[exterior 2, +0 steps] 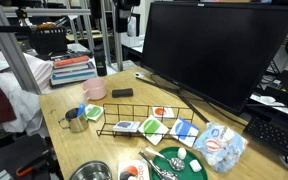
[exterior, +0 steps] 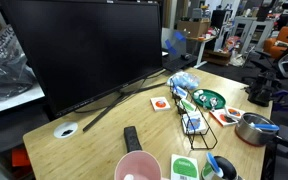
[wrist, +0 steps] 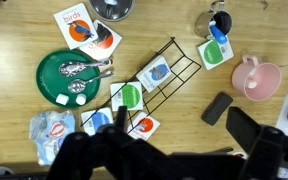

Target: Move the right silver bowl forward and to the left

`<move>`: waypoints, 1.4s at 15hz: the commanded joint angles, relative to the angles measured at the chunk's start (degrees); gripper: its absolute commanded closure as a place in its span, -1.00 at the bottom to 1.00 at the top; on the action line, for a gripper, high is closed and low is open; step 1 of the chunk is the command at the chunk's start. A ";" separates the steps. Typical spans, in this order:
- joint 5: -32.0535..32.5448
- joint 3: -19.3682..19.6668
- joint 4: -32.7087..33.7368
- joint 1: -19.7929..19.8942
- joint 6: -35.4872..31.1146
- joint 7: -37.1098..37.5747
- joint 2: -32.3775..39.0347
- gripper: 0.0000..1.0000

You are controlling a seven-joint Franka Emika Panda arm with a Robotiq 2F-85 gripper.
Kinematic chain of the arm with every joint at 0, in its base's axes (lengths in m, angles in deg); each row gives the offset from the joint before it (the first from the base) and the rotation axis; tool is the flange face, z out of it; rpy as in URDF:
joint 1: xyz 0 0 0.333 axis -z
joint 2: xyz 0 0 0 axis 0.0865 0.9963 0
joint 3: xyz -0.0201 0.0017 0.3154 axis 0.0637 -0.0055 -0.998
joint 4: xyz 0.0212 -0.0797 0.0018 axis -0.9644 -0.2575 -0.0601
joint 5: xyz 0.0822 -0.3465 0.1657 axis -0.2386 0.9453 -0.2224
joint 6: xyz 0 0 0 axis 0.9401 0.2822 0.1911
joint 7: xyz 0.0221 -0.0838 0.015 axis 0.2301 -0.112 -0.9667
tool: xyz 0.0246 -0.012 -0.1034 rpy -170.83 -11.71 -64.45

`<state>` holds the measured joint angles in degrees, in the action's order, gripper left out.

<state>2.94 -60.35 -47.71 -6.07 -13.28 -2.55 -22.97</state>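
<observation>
**Silver bowl sat far from the pincer**

The right silver bowl (exterior: pixel 252 128) stood on the bench (exterior: pixel 104 150) just beside the bird cards (exterior: pixel 224 117), near the dark green dish (exterior: pixel 208 99) and well apart from the pink bowl (exterior: pixel 137 167). The pincer (wrist: pixel 109 150) appeared only as a dark blur low in the wrist view, clear of the bowl. It was released, fully open.
</observation>
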 commanded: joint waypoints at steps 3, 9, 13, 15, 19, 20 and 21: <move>-0.43 -0.92 0.13 1.17 0.12 -0.41 0.09 -1.00; -0.43 -0.92 0.13 1.17 0.12 -0.41 0.09 -1.00; -1.84 -0.47 -0.90 1.36 0.14 0.94 2.18 -1.00; -3.74 -0.24 -2.63 1.90 -0.45 3.26 3.77 -1.00; -7.46 -0.49 -7.92 4.52 -2.77 12.04 5.98 -1.00; -8.31 -0.50 -9.36 5.19 -3.04 14.04 6.12 -1.00; -8.87 -0.62 -11.23 5.96 -3.53 16.28 5.79 -1.00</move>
<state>-3.21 -60.10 -55.49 -2.58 -15.01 8.51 -16.21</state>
